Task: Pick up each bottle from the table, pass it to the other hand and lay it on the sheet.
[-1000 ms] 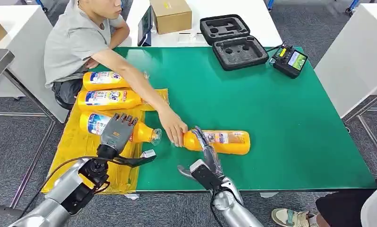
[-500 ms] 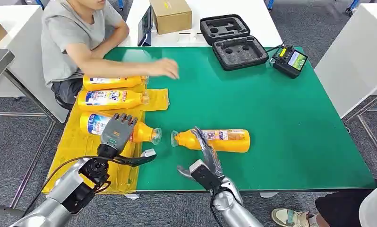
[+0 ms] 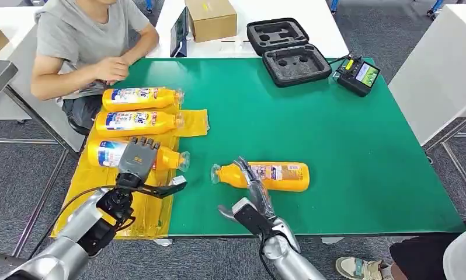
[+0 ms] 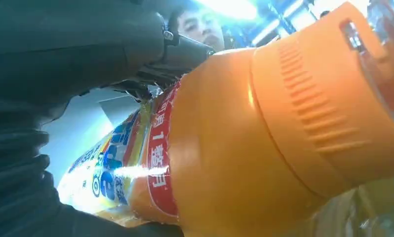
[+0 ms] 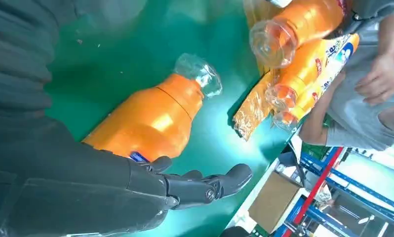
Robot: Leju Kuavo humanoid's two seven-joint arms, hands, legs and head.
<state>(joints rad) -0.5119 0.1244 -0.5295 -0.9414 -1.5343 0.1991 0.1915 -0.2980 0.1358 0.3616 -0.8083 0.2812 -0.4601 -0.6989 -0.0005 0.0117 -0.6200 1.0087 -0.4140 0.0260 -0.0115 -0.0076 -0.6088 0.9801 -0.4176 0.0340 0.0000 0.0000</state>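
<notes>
An orange bottle (image 3: 277, 175) lies on its side on the green table (image 3: 347, 151), cap end pointing left. My right hand (image 3: 251, 189) is open beside its neck, fingers (image 5: 200, 185) stretched out along the bottle (image 5: 145, 118). My left hand (image 3: 138, 160) grips a second orange bottle (image 3: 105, 154) from above over the yellow sheet (image 3: 96, 195); its shoulder and label (image 4: 234, 138) are close in the left wrist view. Two more orange bottles (image 3: 140, 97) (image 3: 138, 121) lie on the sheet farther back.
A person (image 3: 84, 41) sits at the table's far left corner, hands drawn in near the chest. A black foam case (image 3: 289, 49), a controller (image 3: 359, 73), a cardboard box (image 3: 210, 17) and a tablet (image 3: 181, 23) stand at the back.
The person's hand let go of the bottle on the table and pulled back to the body. My left hand and its bottle shifted left over the sheet. My right hand stayed put.
</notes>
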